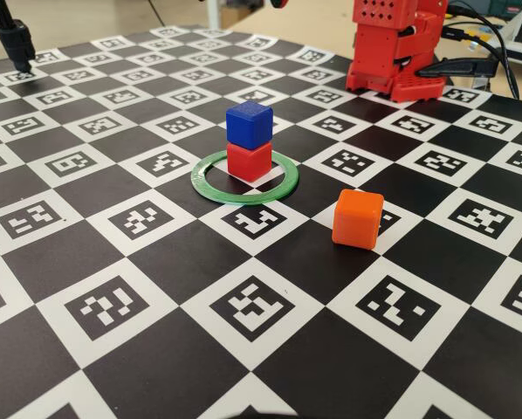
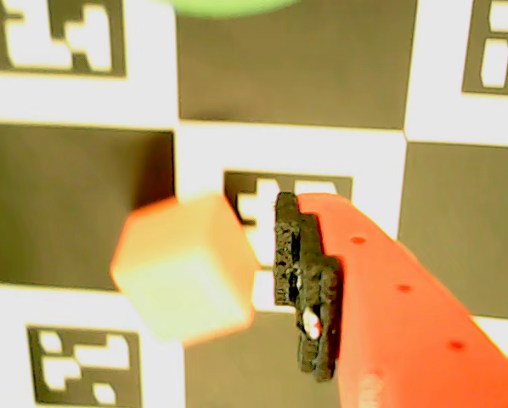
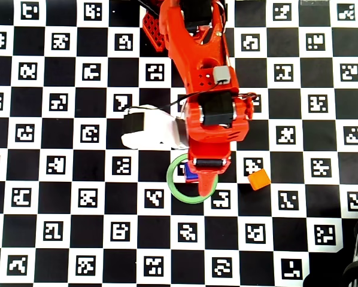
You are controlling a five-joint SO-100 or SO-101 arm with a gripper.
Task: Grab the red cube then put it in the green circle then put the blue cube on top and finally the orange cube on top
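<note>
Gripper (image 2: pixel 301 289) hangs above the checkered board; only one red finger (image 2: pixel 390 314) with its black pad shows in the wrist view, so its opening cannot be told, and it grips nothing visible. The orange cube (image 2: pixel 184 270) lies just beside that finger on the board. Away from the board's edges, the blue cube (image 1: pixel 248 123) sits atop the red cube (image 1: pixel 249 161) inside the green circle (image 1: pixel 243 188).
</note>
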